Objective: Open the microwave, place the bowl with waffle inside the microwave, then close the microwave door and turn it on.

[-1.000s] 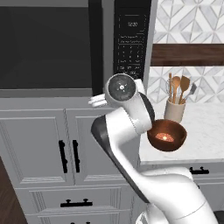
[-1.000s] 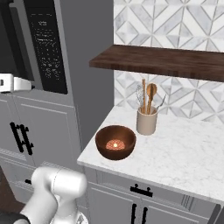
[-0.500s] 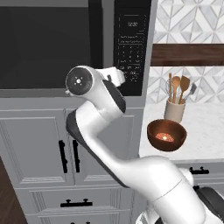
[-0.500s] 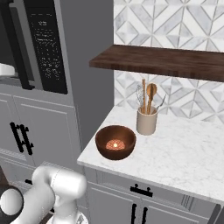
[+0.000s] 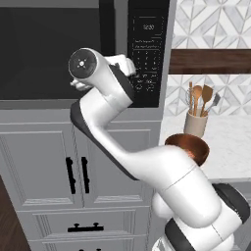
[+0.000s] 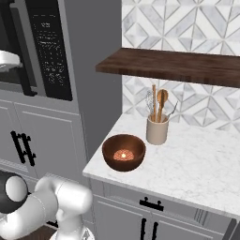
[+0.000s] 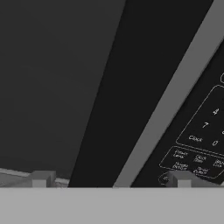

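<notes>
Door-opening step, approach phase: the microwave door (image 5: 49,49) is shut and the arm is raised in front of it, hand up near the tall black handle (image 5: 107,44). In the hand view the gripper (image 7: 111,179) has its fingers spread wide apart, nothing between them, with the dark handle bar (image 7: 118,87) running diagonally between the two tips and the keypad panel (image 7: 201,131) off to the right. So the handle sits about centred between the jaws, good line-up; whether the fingers reach past the bar yet I cannot tell. To do it well, I'd say: push the hand forward until both fingers straddle the bar, keep it centred, close firmly, then pull along an arc about the hinge on the far left side, not straight back, so the grip doesn't slip off. Avoid drifting right onto the keypad. The microwave (image 6: 42,47) is built in above the grey cabinets (image 5: 73,166). The bowl (image 6: 123,152) sits on the table (image 6: 201,164) at its near left corner, well apart from the gripper, with the waffle (image 6: 123,155) inside it and the utensil crock (image 6: 157,129) just beyond it.
</notes>
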